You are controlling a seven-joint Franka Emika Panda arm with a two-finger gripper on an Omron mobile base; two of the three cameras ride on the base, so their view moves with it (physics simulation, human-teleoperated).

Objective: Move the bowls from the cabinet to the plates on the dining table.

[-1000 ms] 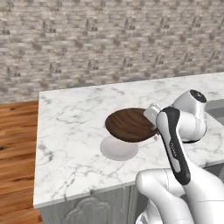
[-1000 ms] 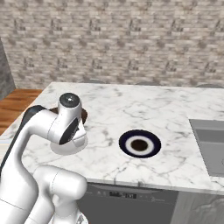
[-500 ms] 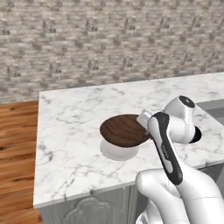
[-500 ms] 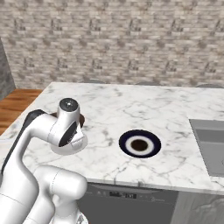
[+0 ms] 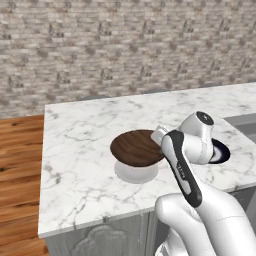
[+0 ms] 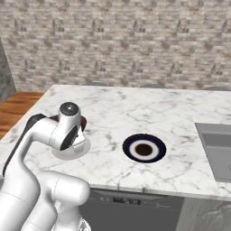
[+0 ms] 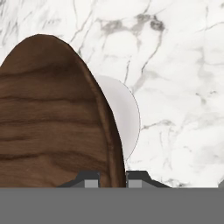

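A wide, dark brown wood-grain bowl hangs low over the pale whitish-grey plate on the marble dining table. I cannot tell whether bowl and plate touch. My gripper is shut on the bowl's right rim. In the hand view the bowl takes up the left side, its rim pinched in the gripper, and the pale plate peeks out beyond it. The navy blue plate lies to the right with nothing on it. My arm hides most of the bowl in the right base view. The cabinet is partly in view.
A grey recessed panel is set into the table's right end. A brick wall runs behind the table. Wooden floor lies past the table's left edge. The front edge is close below the pale plate.
The gripper has carried the brown bowl a little to the left and down, from beside the pale plate's right rim to over it. The plates and the views have not shifted.
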